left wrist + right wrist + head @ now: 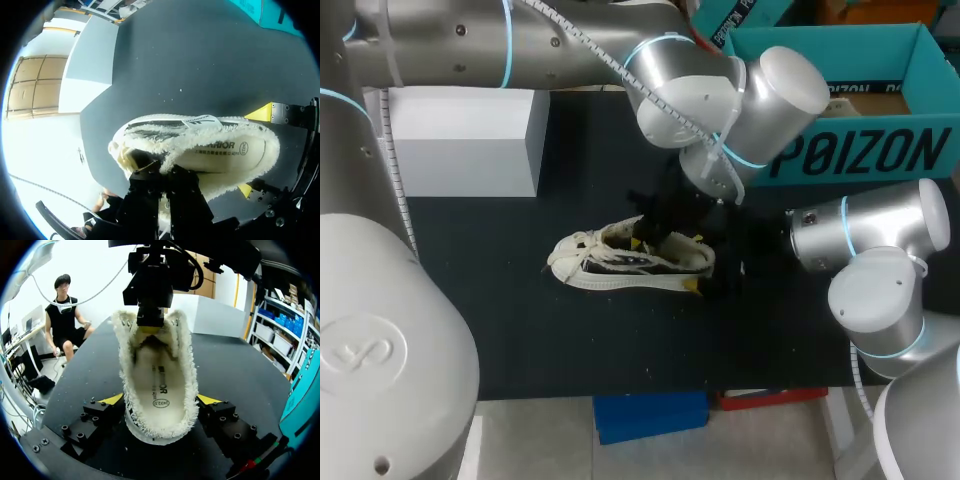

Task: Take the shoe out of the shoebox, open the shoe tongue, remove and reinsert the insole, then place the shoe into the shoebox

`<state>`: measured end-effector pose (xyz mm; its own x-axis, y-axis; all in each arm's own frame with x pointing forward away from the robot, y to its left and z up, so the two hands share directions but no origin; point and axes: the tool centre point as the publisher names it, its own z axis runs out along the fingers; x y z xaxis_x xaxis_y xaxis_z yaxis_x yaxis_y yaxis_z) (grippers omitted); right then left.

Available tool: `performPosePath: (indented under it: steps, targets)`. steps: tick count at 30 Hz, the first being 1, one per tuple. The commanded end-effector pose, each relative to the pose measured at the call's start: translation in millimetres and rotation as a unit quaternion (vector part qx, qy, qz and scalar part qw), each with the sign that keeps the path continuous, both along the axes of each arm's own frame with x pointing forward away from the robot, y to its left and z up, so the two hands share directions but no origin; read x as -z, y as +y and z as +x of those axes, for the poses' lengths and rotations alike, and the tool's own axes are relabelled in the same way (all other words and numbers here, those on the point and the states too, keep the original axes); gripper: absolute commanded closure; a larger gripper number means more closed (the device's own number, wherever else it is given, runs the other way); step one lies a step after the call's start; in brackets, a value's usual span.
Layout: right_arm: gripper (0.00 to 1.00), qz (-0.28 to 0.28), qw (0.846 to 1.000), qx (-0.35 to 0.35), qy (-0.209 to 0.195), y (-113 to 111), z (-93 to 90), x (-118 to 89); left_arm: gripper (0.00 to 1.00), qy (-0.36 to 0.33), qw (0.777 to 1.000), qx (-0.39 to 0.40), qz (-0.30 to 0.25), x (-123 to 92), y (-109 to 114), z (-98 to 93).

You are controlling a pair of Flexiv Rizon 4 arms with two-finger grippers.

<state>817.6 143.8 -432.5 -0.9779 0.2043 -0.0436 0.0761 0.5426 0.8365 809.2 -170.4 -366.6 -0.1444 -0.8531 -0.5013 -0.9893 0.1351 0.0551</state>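
The shoe (620,262) lies in the middle of the dark table (470,330), out of the shoebox (860,150), with its toe to the left and its heel to the right. Its fleece-lined mouth is spread wide, so the insole (157,385) shows flat inside. By that I judge the tongue-opening step is in hand and the insole is not yet pulled.

My right gripper (160,400) straddles the heel with one yellow tip pressed against each side. It is clenched on the shoe, which I take to be an anchor so the shoe cannot slide or roll while the front is worked.

My left gripper (166,172) reaches in past the middle from the far left and sits at the front of the opening. Its fingers are drawn close together on the tongue (135,159), holding it back from the mouth. My own fingers hide the exact bite there.

Two holds at opposite ends keep the upper stretched along its length.

Farther out, the teal shoebox stands open at the far right, well apart from the shoe. A white block (470,140) sits at the far left.
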Motion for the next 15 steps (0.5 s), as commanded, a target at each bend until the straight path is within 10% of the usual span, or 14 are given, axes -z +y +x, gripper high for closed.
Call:
performPosePath:
  steps: [1, 15]
  targets:
    - [1.0, -0.001, 1.0, 0.001, 0.0, 1.6, 0.9, 2.0, 1.0, -0.009, 1.0, 0.001, -0.018, -17.1, 4.3, -1.5]
    - [1.0, -0.001, 1.0, 0.001, 0.0, 1.6, 0.9, 2.0, 1.0, -0.055, 0.997, -0.02, -0.047, -58.0, 40.4, -9.8]
